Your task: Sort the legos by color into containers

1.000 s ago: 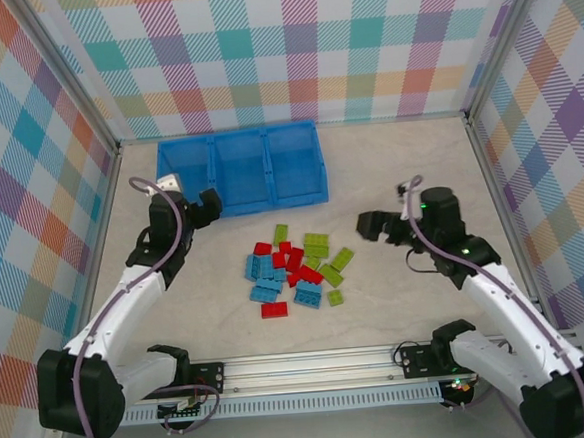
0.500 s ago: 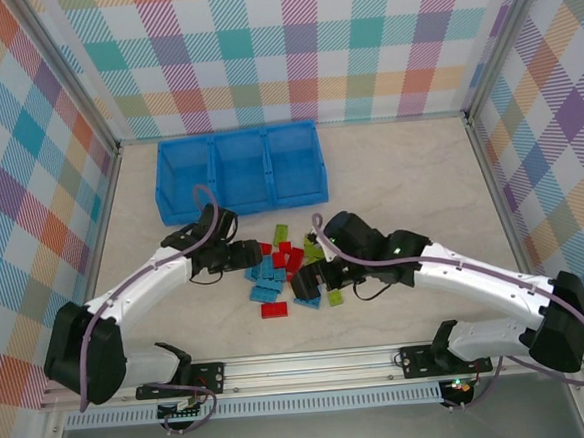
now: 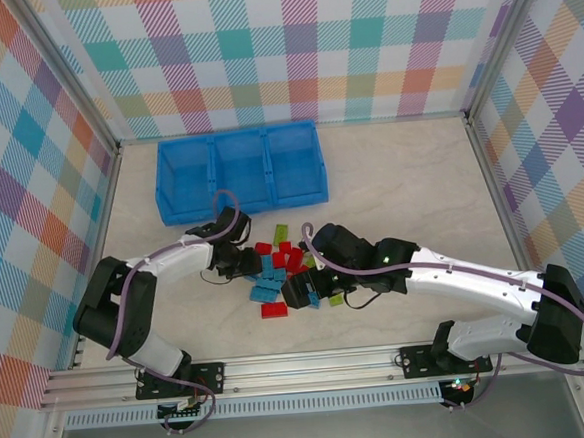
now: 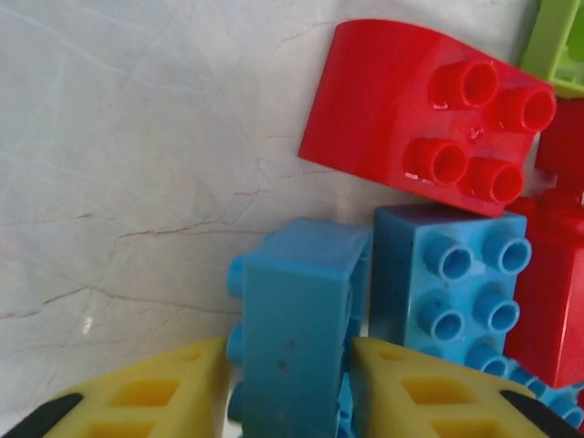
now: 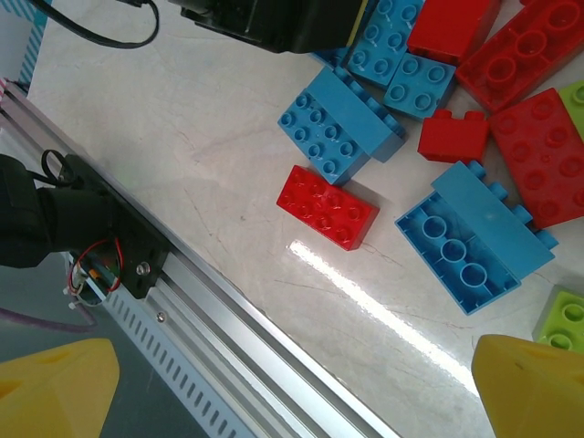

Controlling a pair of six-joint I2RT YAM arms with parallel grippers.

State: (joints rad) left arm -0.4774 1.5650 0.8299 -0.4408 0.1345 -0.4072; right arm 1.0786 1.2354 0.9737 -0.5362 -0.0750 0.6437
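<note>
Top cam: left gripper is low at the left edge of the legos, with a blue lego right against its fingers. Can't read the grip from up here. Right gripper sits over the pile's near side, its wrist covering several bricks. Lone red brick just left of the right fingers and nearer the bases, green brick just right of them. Containers lie beyond both grippers, closer to the left fingers, apart from the pile. Everything's on the tabletop.

Blue brick between the left hand's fingers, lower end beyond the view's bottom edge.
</note>
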